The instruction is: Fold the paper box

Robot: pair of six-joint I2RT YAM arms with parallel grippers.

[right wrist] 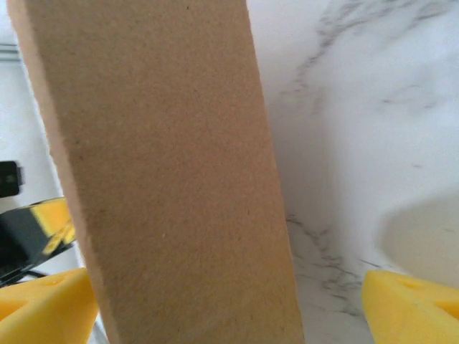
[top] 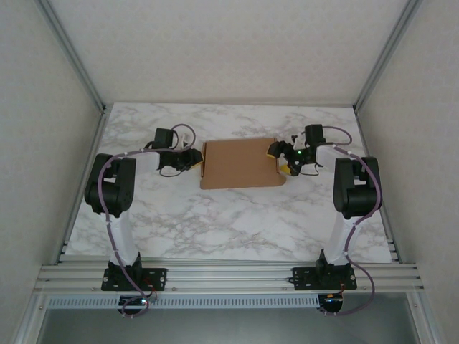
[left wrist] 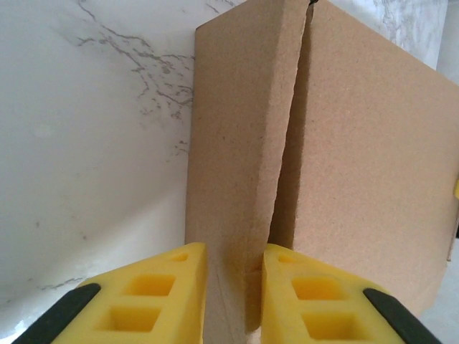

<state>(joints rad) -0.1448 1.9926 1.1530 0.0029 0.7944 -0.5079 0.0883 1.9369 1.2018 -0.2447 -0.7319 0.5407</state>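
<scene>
You've got the left gripper (left wrist: 234, 259) pinched narrow on the box (top: 239, 163) left flap. Right gripper (top: 279, 159) is wide, straddling the right flap.

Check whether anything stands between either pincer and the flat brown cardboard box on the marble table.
Nothing visible does. The left pincer has a flap of the brown cardboard mailer box between its yellow fingers; the right pincer straddles the opposite flap, fingers wide apart.
</scene>
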